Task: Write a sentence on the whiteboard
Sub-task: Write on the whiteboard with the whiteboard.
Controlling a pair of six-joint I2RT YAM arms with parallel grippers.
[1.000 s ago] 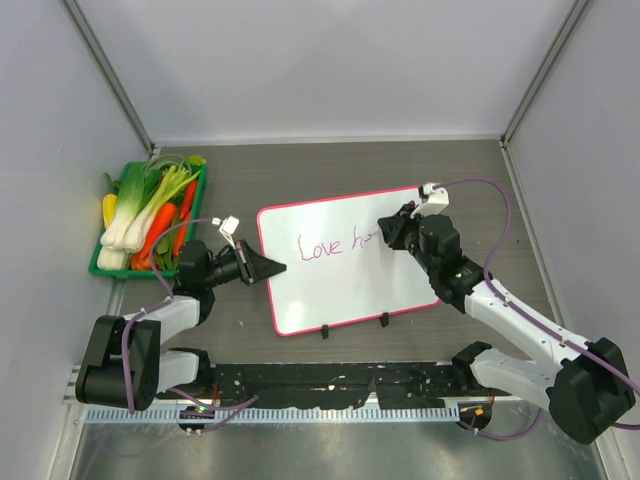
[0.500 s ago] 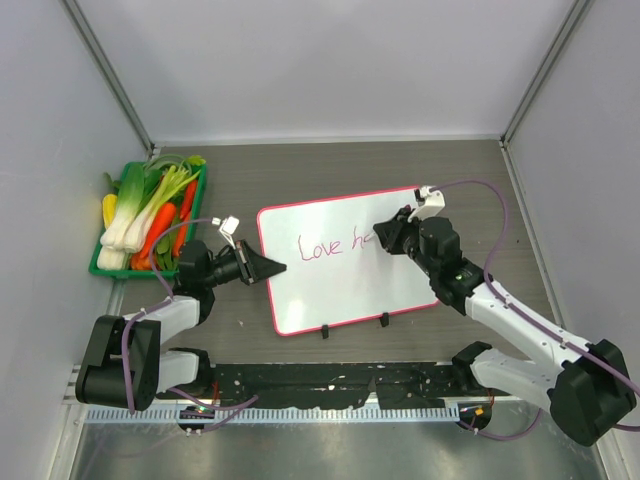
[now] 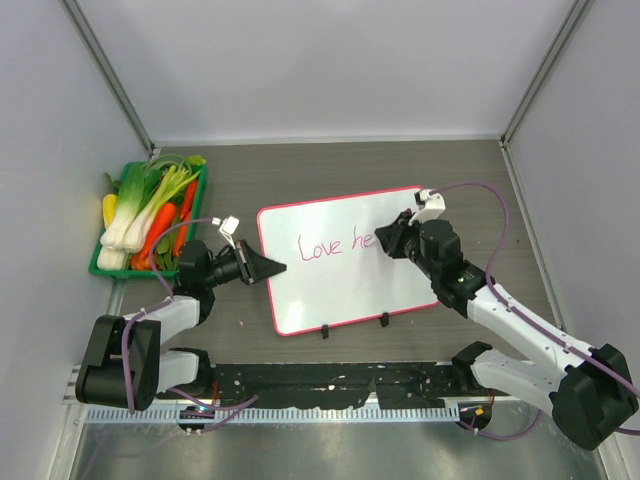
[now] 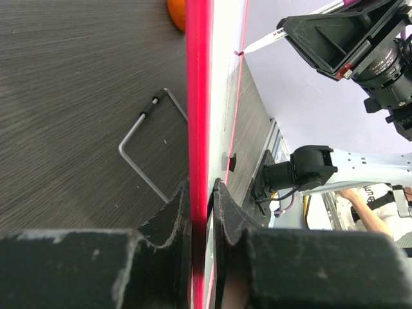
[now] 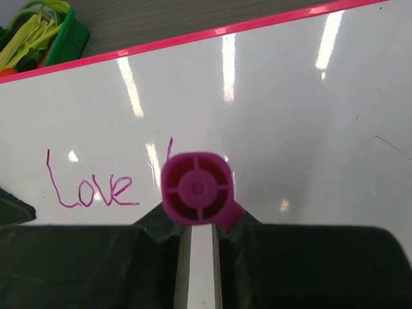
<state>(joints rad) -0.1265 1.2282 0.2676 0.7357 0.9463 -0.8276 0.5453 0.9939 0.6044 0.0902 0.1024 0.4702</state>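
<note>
At the far left a green tray (image 3: 97, 266) of vegetables sits well apart from the job. Next comes the left pincer (image 3: 271, 268). Its two fingers are pressed together on the pink left edge of the whiteboard (image 3: 345, 295), one finger on each side of the frame. The whiteboard sits in the middle of the dark surface (image 3: 480, 180), between the two arms, with its small black feet on the near edge. On its white face is pink writing (image 3: 336, 245) that reads "Love he", so the sentence looks only partly done. At the right end of that writing is the right pincer (image 3: 390, 238). It is clamped on a pink marker (image 5: 196, 188), and in the right wrist view the round back end of the marker points at the camera. The step in hand seems to be making the next letter. To do it well, the left pincer should grip the edge firmly so the board does not slide. The right arm should press the tip lightly, move in small slow strokes, and lift between letters. It should stay on the same line as the first word and drift to the right, where there is plenty of white space. Pressing too hard could push the board or smear the ink.
</note>
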